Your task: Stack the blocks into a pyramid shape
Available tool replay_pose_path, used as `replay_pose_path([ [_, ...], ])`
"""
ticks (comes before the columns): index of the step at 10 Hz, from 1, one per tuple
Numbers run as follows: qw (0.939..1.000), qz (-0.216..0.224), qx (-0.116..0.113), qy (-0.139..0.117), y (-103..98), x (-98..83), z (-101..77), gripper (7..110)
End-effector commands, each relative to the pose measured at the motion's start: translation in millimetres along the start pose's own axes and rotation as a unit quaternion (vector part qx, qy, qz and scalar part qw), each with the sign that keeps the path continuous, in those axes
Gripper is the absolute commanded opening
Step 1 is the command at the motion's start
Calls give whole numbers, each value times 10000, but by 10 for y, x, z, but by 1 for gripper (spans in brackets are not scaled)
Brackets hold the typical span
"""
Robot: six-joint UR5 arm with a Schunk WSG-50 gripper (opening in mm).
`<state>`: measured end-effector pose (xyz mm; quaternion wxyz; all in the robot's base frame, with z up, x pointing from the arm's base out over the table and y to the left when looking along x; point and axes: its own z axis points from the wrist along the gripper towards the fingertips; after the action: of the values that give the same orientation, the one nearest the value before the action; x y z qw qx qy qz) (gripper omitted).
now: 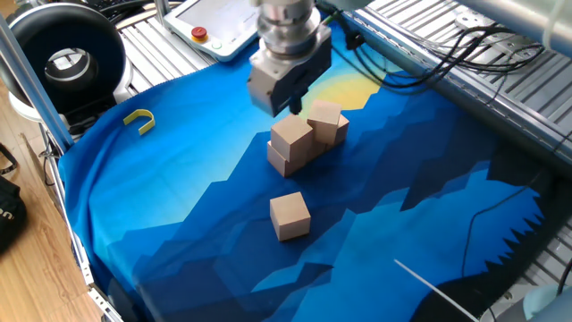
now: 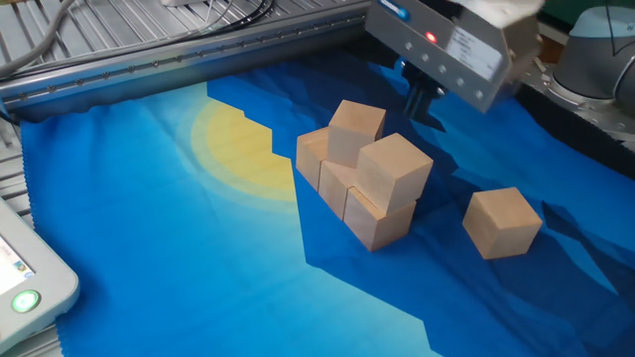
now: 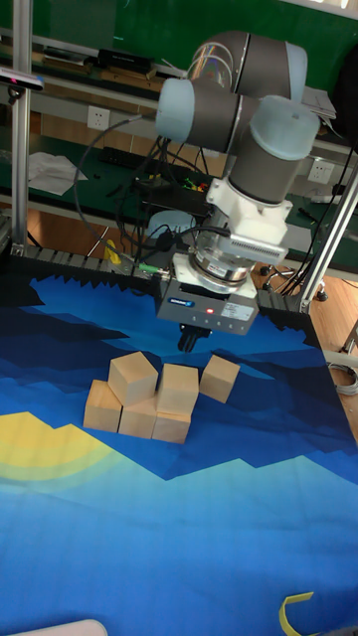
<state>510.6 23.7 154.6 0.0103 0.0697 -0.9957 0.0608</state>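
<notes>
While the gripper hangs above the blue cloth in one fixed view, it holds nothing, and its dark fingers point down just behind the cluster of blocks. I cannot tell from here how far apart the jaws stand. One lone block sits on the cloth well apart from the cluster, nearer the front edge. A small yellow hook lies off toward the cloth's left side, close to a black round unit.

From the other fixed view the cluster is plainer: a bottom row of cubes pressed together, with two cubes resting on top, one at the back and one at the near end. The lone block lies to the right, not touching the rest. The gripper is above and behind the pile, empty.

In the tall fixed view the gripper hovers over the pile with a red light on its body; the fingers look close together, though I cannot be sure. The single block sits just right of the pile.
</notes>
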Motion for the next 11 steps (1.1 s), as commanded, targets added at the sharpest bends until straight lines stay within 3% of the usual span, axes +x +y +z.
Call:
replay_pose_path([
  [1,9983,-394,-408,-92,70,-1,97,7],
  [3,9981,-462,-405,-109,109,-77,245,7],
  [5,9960,-383,-797,-138,377,-151,253,7],
  [7,9953,-383,-878,-161,457,-192,195,7],
  [10,9951,-355,-889,-230,617,-293,286,7],
  [11,9939,-492,-985,-88,667,-174,266,7],
])
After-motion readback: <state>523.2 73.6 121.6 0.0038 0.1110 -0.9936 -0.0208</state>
